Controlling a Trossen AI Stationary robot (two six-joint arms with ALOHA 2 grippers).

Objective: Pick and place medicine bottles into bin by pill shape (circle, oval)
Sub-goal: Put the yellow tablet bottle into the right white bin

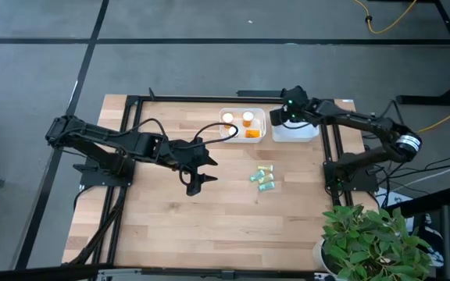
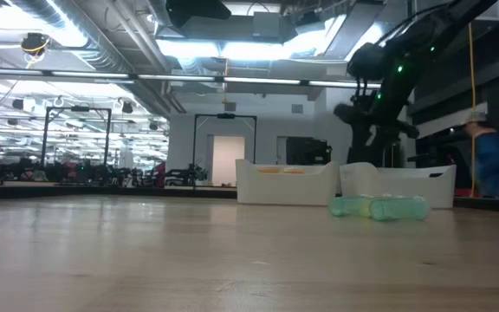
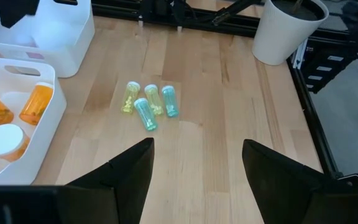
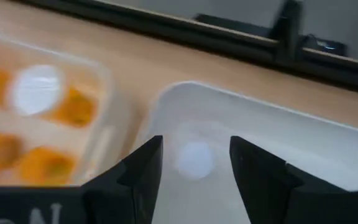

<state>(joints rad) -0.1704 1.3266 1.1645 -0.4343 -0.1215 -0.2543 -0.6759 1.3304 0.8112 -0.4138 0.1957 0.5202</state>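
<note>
The right gripper [image 1: 282, 115] hangs with jaws apart and empty over the right bin [image 1: 307, 134], a white tub at the table's [image 1: 209, 226] far edge. Below the jaws, a pale round cap [image 4: 194, 158] lies on the bin floor. The left gripper [image 1: 194, 184] hovers above mid-table, jaws wide apart and empty. Four teal and yellow-green bottles [image 1: 263, 178] lie clustered, touching, on the wood between the grippers. The left bin [image 1: 230, 137], beside the right one, holds orange bottles [image 1: 248, 120] with white caps.
</note>
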